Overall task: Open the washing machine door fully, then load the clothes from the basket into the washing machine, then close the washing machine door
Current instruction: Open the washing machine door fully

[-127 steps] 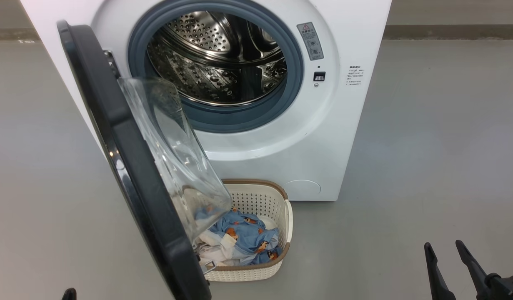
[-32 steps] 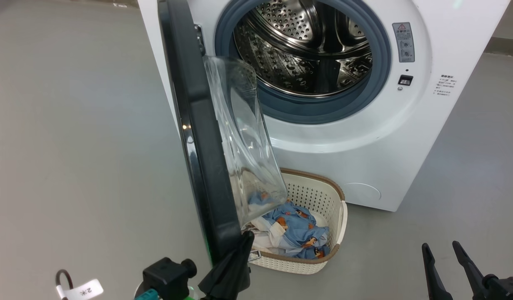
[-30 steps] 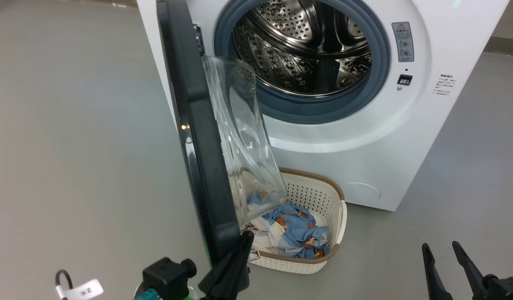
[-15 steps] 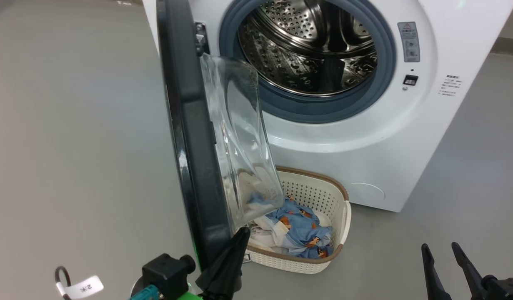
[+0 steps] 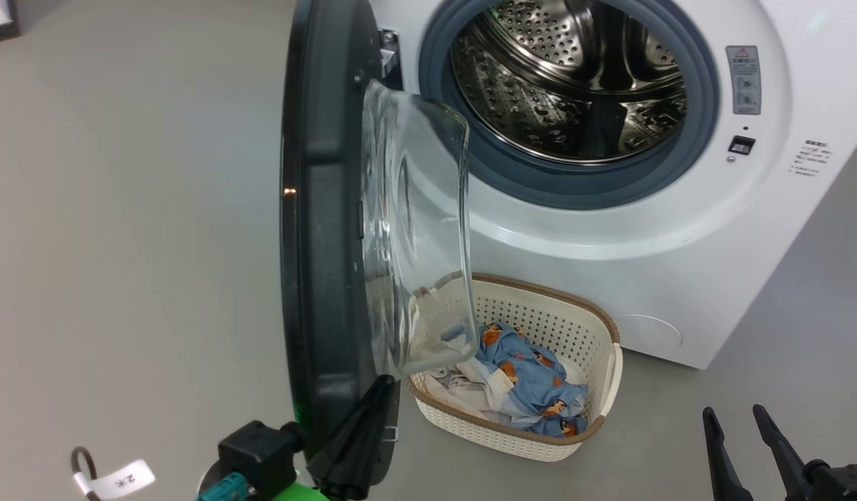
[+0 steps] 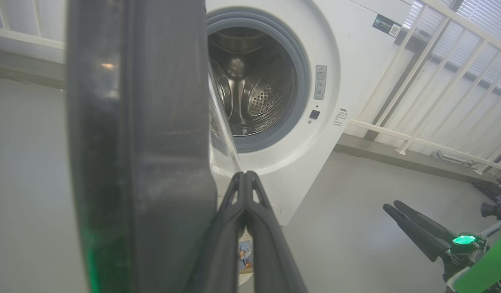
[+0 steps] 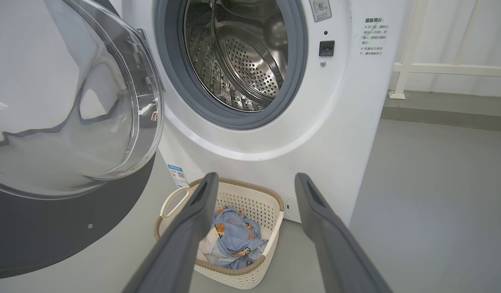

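Against the washing machine door [image 5: 324, 243] rests the left tool [image 5: 381, 387], fully closed.

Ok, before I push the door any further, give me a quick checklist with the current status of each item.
1. Washing machine door fully open: not ok, it sticks roughly straight out from the washing machine.
2. Left end effector shut at the door's lower edge: ok; contact cannot tell.
3. Right end effector open and empty: ok.
4. Basket reachable from above: not ok, the door's glass bowl overhangs its left end.
5. Clothes in the basket: ok.
6. Drum empty: ok.
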Robot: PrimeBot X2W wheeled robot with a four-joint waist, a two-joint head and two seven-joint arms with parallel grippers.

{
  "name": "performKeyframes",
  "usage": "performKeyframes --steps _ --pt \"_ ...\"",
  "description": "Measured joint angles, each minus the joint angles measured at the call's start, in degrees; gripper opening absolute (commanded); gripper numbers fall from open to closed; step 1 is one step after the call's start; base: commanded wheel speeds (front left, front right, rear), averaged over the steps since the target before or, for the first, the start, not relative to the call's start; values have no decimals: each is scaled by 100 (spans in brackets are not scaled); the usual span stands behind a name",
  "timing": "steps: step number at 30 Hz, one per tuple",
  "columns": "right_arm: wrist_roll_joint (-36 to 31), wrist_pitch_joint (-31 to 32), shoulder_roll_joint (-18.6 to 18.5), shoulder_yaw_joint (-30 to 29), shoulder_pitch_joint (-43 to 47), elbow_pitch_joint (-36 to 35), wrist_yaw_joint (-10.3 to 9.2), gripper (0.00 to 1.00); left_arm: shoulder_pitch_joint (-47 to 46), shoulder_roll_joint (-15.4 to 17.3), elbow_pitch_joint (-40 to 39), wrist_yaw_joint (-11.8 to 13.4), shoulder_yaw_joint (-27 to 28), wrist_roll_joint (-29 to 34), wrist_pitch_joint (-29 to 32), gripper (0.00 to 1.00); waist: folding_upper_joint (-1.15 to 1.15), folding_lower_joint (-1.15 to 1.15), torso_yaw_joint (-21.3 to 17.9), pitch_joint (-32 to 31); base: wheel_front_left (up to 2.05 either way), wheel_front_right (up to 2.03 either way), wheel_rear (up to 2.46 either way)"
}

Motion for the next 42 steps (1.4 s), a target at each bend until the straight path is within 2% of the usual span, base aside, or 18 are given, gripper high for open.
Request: performKeyframes --steps 12,18,33,42 --pt "0 0 -27 12 1 8 0 97 8 53 240 158 359 -1 -253 0 0 0 272 14 0 0 0" --pt "0 0 -101 24 1 5 0 96 -23 93 568 249 797 -113 -520 0 0 0 288 85 0 0 0" --pt "0 0 -337 52 -15 -22 0 96 -956 144 1779 411 1972 -547 -1358 0 0 0 168 390 0 0 0" --pt "0 0 -393 55 -21 -24 0 96 -1419 291 2485 444 2631 -723 -1672 0 0 1 45 471 0 0 0"
